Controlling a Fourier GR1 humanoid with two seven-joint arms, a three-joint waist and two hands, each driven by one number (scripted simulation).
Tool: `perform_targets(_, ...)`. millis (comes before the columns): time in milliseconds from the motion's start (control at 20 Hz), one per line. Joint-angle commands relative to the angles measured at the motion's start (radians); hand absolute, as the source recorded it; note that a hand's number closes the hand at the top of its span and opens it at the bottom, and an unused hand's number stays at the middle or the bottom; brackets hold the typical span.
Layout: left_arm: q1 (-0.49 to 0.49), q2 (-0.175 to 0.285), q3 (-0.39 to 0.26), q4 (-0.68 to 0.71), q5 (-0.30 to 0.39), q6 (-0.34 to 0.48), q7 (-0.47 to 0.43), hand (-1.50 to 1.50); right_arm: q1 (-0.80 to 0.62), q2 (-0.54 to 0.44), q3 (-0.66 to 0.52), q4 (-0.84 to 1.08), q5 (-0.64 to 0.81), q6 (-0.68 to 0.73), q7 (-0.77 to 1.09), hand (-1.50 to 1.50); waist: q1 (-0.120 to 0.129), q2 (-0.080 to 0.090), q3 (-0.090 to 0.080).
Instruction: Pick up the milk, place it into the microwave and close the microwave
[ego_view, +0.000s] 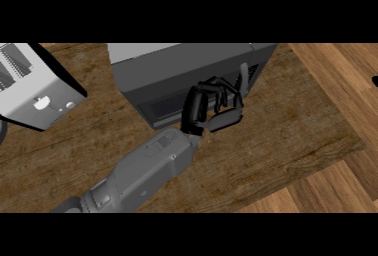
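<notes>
The dark grey microwave (184, 65) stands at the back of the wooden counter (280, 140), and its door (159, 107) with the dark window looks shut. My left hand (214, 107) is up against the door's front, close to the handle side (242, 82). Its fingers are curled well in toward the thumb, with nothing held in them. The grey forearm (144, 170) comes in from the lower left. No milk shows anywhere in view. My right hand does not appear.
A silver toaster (37, 90) stands at the left, beside the microwave. The counter's edge runs diagonally at the right, with a lighter plank floor (336, 80) beyond it.
</notes>
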Motion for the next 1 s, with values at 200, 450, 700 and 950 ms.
perform_targets(200,-0.077,0.000,0.019,0.091,0.037,-0.027,0.016,1.50,-0.010,-0.013,0.023,-0.013,-0.061,0.043,0.020,-1.50,-0.002,0.015,0.000)
perform_targets(450,-0.077,0.000,0.009,0.090,0.059,-0.018,0.003,1.50,-0.021,-0.033,0.026,-0.016,-0.086,0.056,0.037,-1.50,-0.014,0.017,-0.002)
perform_targets(700,-0.090,0.000,0.003,0.101,0.073,-0.021,-0.001,1.50,-0.016,-0.049,0.020,-0.005,-0.114,0.067,0.049,-1.50,-0.016,0.014,0.000)
perform_targets(950,-0.090,0.000,-0.002,0.098,0.089,-0.019,-0.022,1.50,-0.033,-0.064,0.020,-0.004,-0.124,0.077,0.058,-1.50,-0.013,0.020,0.000)
